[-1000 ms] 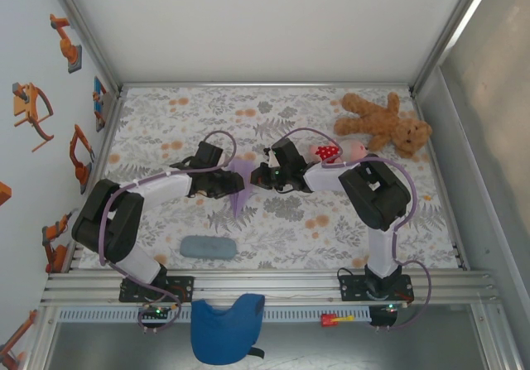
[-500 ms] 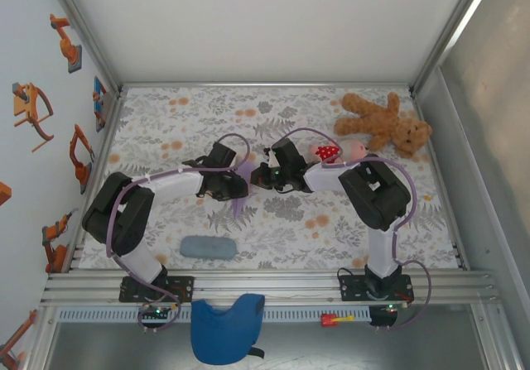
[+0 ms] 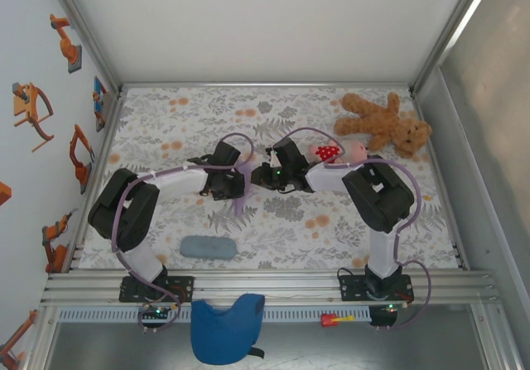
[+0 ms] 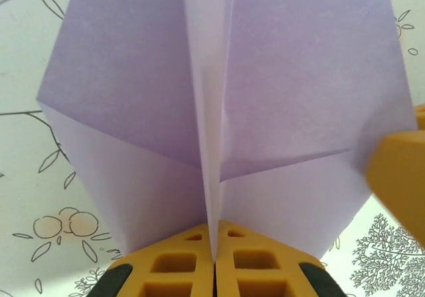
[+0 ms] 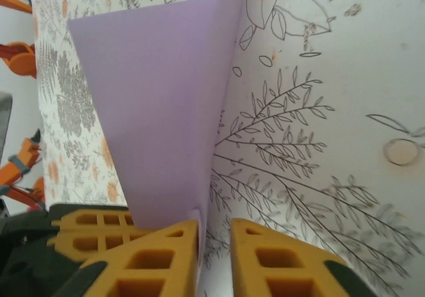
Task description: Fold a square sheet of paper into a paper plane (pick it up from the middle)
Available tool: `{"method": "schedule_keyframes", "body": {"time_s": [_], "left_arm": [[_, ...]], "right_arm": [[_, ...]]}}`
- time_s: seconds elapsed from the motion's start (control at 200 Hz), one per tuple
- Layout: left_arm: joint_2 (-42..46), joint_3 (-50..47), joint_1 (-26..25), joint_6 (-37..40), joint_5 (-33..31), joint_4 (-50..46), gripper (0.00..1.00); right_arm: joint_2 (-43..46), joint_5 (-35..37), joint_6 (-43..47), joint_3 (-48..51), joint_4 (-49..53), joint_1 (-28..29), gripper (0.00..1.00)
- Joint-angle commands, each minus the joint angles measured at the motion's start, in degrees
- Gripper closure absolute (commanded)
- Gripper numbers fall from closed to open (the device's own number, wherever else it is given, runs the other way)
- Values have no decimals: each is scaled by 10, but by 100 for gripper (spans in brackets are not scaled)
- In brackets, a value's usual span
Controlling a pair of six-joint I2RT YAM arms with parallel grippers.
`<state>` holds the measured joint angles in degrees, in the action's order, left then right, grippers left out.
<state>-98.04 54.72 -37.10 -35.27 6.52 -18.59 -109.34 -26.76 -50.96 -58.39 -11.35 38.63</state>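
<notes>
The lavender square sheet of paper is folded into a pointed paper plane shape with a centre crease and stands on edge mid-table. My left gripper is shut on the crease from the left. My right gripper faces it from the right. Its jaws stand apart, and the paper rests against the inner face of one finger. One of the right gripper's yellow fingertips shows at the paper's edge in the left wrist view.
A brown teddy bear lies at the back right, with a pink toy beside the right arm. A grey-blue pad lies near the front edge. A blue cloth piece hangs off the front rail.
My left gripper shut on the paper's crease. My right gripper, shut on the paper before, has parted its jaws.
</notes>
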Motion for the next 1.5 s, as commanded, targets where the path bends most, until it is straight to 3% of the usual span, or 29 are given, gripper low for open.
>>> {"method": "schedule_keyframes", "body": {"time_s": [0.0, 0.245, 0.506, 0.736, 0.861, 1.497], "left_arm": [[5, 21, -1, 16, -26, -26, 93], [-40, 113, -1, 53, -107, -97, 93], [-154, 259, 4, 78, -154, -153, 93], [-225, 342, 14, 64, -169, -171, 91], [-248, 366, 15, 56, -175, -176, 82], [-319, 409, 26, 18, -189, -192, 65]], "right_arm": [[76, 65, 32, 15, 52, -8, 72], [217, 246, 82, 50, 183, -16, 59], [335, 384, 100, 84, 271, -32, 57], [369, 398, 118, 93, 302, -43, 57], [377, 398, 124, 97, 306, -49, 57], [383, 401, 126, 110, 306, -62, 56]]}}
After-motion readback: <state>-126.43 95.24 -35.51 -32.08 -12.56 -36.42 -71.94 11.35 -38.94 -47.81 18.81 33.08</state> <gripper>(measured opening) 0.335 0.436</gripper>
